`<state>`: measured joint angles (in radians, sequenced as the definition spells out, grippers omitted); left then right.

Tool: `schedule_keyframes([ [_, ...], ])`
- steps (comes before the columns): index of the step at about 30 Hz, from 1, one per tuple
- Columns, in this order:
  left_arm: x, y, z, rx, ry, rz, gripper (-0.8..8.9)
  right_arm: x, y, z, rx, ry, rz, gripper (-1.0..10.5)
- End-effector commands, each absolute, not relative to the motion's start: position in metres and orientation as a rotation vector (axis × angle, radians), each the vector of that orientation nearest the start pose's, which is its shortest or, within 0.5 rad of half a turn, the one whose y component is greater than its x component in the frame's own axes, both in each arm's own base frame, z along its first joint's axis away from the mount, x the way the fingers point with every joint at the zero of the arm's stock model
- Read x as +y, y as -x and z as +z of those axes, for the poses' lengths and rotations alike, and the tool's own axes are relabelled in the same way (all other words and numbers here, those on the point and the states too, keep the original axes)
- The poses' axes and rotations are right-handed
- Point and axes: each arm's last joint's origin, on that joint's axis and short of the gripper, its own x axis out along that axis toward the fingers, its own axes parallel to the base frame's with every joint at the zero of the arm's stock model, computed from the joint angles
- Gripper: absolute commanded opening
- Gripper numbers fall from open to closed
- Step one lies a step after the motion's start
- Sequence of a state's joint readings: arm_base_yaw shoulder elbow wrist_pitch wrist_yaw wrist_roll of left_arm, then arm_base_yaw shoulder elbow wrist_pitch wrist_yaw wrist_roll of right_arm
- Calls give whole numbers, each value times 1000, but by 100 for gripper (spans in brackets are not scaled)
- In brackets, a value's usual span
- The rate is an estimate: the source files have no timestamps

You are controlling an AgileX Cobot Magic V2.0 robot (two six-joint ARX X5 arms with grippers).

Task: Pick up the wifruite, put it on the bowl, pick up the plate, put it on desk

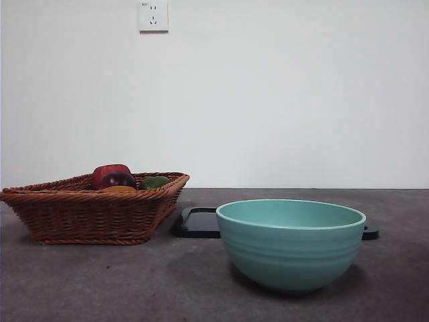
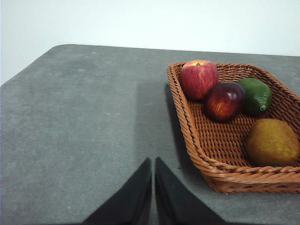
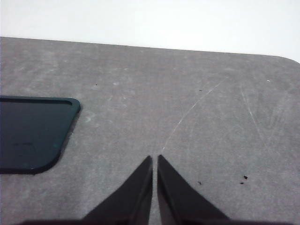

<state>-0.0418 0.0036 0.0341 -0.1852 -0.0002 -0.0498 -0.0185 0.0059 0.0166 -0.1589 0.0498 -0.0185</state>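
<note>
The orange wifruite [image 2: 273, 142] lies in a brown wicker basket [image 2: 206, 152], at the basket's end nearest my left gripper; only its top shows in the front view [image 1: 119, 190]. The mint-teal bowl [image 1: 290, 243] stands empty on the dark grey desk [image 1: 100, 282], right of the basket. A dark flat plate [image 1: 200, 222] lies behind the bowl; it also shows in the right wrist view [image 3: 30, 133]. My left gripper [image 2: 153, 161] is shut and empty over bare desk beside the basket. My right gripper [image 3: 155, 159] is shut and empty over bare desk, apart from the plate.
The basket [image 1: 94, 208] also holds a red apple [image 2: 198, 78], a dark red-purple fruit [image 2: 224, 100] and a green fruit [image 2: 255, 95]. A white wall with a socket [image 1: 153, 16] stands behind the desk. No arm shows in the front view.
</note>
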Motion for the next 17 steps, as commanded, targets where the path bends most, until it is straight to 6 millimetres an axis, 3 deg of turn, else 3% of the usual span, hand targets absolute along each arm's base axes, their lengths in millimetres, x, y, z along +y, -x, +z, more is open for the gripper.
schedule_keyframes([
  [1, -4, -95, 152, 172, 49, -42, 10, -3, -96, 154, 122, 9, -69, 9],
  [11, -4, -95, 155, 164, 180, -34, 10, -2, -96, 162, 73, -213, -52, 8],
  [17, -5, -91, 176, 98, 234, -41, 10, -2, -91, 189, -9, -388, -41, 8],
])
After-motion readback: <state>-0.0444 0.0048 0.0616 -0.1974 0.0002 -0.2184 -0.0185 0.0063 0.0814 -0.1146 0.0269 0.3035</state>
